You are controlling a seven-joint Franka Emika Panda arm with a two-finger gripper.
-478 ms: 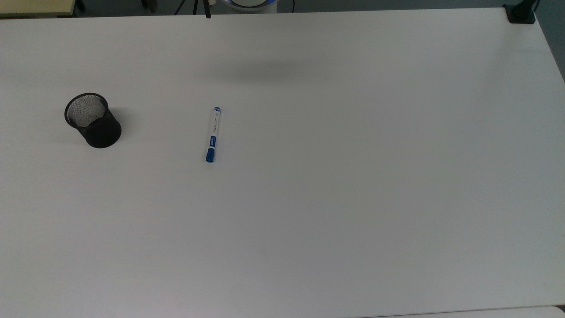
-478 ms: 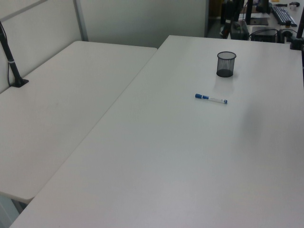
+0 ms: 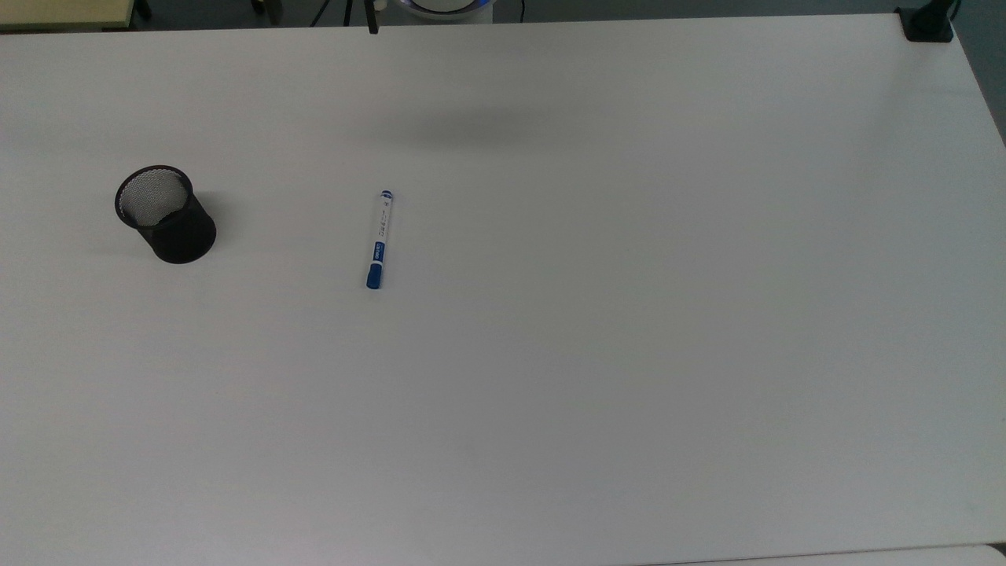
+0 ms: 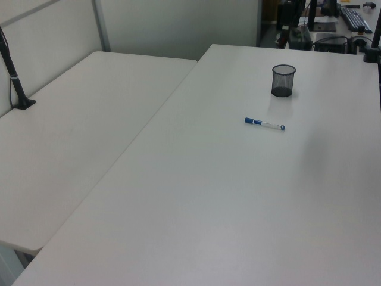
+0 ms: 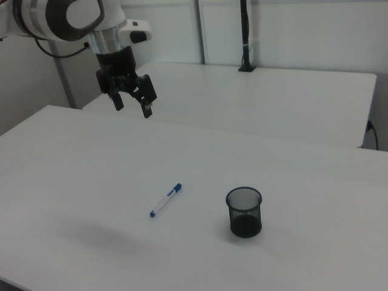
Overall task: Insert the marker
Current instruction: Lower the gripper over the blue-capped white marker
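The marker [image 3: 378, 240] lies flat on the white table [image 3: 629, 314], white-barrelled with a blue cap at its near end in the top view; it also shows as marker [image 4: 264, 124] and marker [image 5: 166, 200]. A black mesh pen cup [image 3: 165, 213] stands upright to the top view's left of it, seen too as cup [image 4: 283, 80] and cup [image 5: 244, 211]. My gripper [image 5: 132, 106] hangs high above the table, up and to the right view's left of the marker, open with nothing between its fingers.
A second white table [image 4: 71, 131] adjoins on the left view's left, with a black pole clamped to it [image 4: 15, 83]. A black clamp [image 3: 927, 23] sits at the top view's far right corner. A keyboard [image 4: 356, 18] lies beyond the table.
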